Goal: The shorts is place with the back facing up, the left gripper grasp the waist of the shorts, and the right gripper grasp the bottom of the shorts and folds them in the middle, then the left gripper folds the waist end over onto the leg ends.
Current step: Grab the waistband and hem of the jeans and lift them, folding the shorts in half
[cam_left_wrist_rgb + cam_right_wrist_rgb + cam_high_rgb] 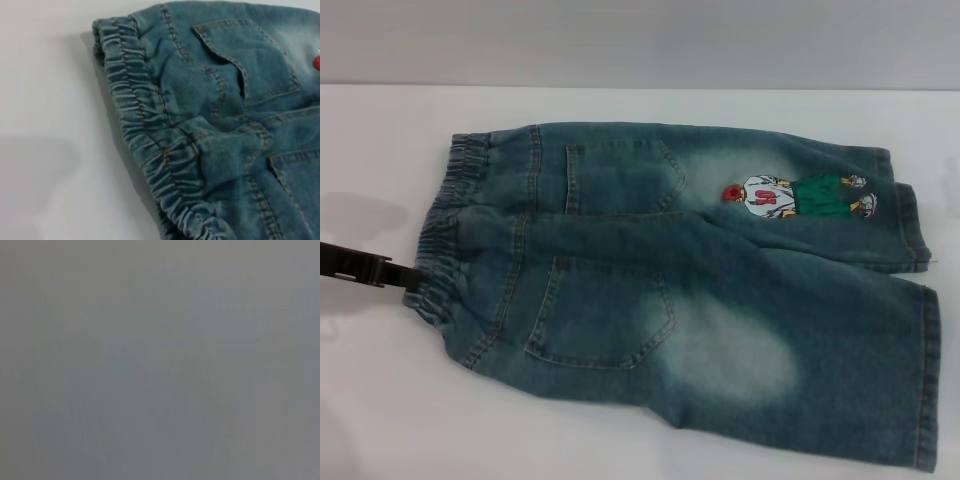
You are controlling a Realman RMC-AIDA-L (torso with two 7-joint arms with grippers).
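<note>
The denim shorts (700,290) lie flat on the white counter (380,400), back pockets up, elastic waist (445,240) toward the robot's left and the leg hems (920,380) toward its right. The left claw (405,275) reaches in low and level from the left edge, its tip touching the waistband; whether it is gripping cannot be told. The right claw is out of sight.

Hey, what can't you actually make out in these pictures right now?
- Right gripper: in no view; the right wrist view is blank grey.
- Left gripper: head view shows only a dark tip at the waistband; grip unclear.
</note>
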